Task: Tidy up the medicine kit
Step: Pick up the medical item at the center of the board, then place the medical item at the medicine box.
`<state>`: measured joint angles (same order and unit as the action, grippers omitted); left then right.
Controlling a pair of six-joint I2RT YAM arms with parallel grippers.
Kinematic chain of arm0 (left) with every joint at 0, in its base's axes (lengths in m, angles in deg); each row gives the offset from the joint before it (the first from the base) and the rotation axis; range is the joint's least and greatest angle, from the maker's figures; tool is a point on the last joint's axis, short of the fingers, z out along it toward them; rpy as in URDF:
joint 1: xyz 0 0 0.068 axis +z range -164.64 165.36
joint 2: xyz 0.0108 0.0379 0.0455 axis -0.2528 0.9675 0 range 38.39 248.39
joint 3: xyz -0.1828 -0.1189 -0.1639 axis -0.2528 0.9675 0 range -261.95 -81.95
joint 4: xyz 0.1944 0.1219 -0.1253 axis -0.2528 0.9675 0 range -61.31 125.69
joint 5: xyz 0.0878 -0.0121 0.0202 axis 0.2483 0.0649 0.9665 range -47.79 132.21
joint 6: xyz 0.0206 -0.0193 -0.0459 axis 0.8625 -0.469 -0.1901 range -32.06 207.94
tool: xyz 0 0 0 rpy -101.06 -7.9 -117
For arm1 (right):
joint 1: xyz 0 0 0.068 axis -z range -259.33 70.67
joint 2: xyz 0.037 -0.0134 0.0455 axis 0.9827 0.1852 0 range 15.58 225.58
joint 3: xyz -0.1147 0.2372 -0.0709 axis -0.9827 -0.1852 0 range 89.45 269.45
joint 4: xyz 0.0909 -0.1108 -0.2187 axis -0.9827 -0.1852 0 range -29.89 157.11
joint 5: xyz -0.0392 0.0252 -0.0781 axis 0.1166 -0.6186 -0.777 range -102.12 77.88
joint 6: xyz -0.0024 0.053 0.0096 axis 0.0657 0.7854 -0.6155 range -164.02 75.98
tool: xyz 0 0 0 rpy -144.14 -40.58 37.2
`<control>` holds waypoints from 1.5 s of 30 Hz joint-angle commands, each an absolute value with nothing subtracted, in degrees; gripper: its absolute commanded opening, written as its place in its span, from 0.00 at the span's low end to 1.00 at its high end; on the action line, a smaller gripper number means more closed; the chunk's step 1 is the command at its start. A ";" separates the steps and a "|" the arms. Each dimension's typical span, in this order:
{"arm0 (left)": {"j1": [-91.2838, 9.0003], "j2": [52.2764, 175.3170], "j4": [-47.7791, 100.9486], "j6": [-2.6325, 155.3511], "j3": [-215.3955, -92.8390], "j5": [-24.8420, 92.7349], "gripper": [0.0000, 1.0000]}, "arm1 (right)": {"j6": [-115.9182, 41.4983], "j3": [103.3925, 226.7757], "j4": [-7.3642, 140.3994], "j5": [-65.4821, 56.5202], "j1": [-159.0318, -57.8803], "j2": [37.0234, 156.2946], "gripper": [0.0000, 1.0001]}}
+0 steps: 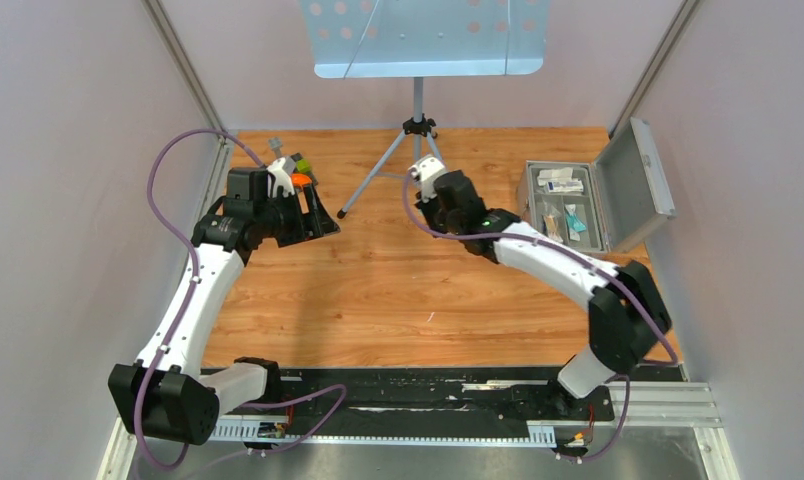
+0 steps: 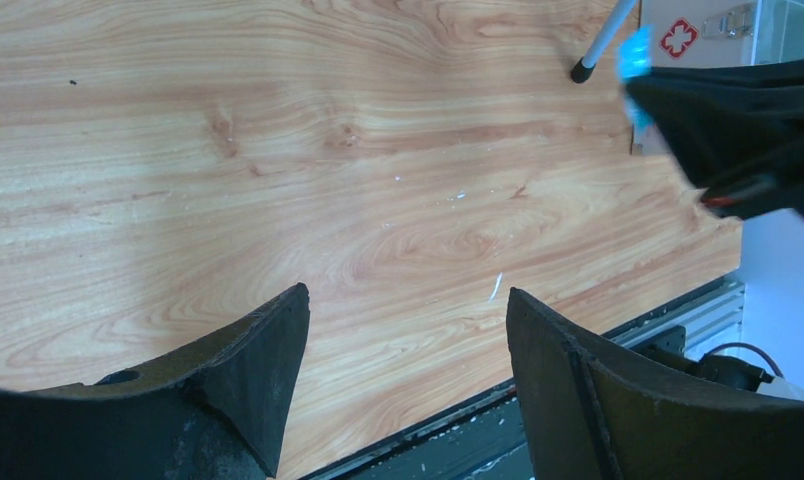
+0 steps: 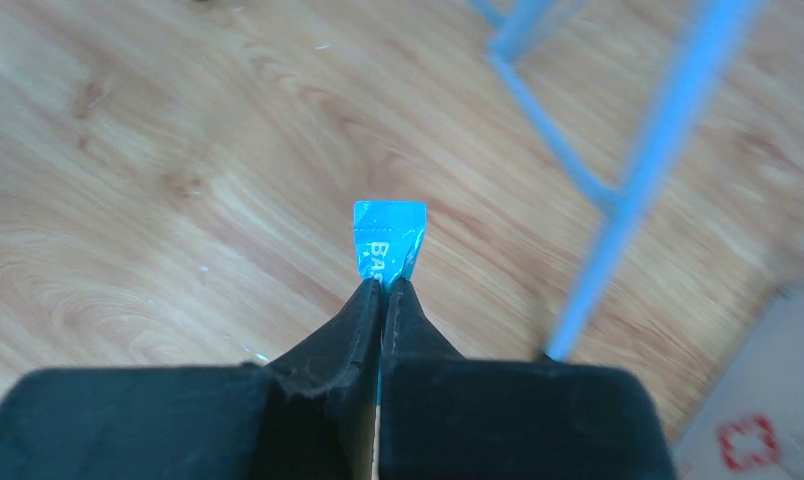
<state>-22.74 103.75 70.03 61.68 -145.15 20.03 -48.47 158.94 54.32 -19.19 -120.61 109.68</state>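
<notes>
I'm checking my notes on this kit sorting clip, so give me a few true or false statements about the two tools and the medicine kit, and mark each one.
1. The right tool is shut on a blue packet. True.
2. The left tool grips a packet as well. False: its jaws stand open and empty above the wooden table.
3. The medicine kit has its lid closed. False: the lid stands open, with packets lying inside.
4. The kit sits on the right arm's side of the table. True.
</notes>
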 commanded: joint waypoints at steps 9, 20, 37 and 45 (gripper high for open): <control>-22.20 103.14 65.29 60.25 -143.82 14.12 0.79 | -47.87 144.13 51.20 -23.19 -95.18 80.07 0.00; -22.20 103.83 64.99 60.18 -144.57 13.85 0.79 | -51.04 142.84 52.78 -18.10 -73.39 83.44 0.00; -23.78 105.36 62.04 58.57 -144.74 11.83 0.79 | -49.48 149.80 46.81 -14.60 -73.04 82.60 0.46; -23.96 105.74 61.94 59.29 -145.16 11.53 0.79 | -51.39 162.98 45.33 -18.87 -70.48 78.99 0.61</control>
<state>-23.66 105.74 63.58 58.86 -143.88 12.60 -50.48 155.93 44.31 -16.29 -72.59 79.85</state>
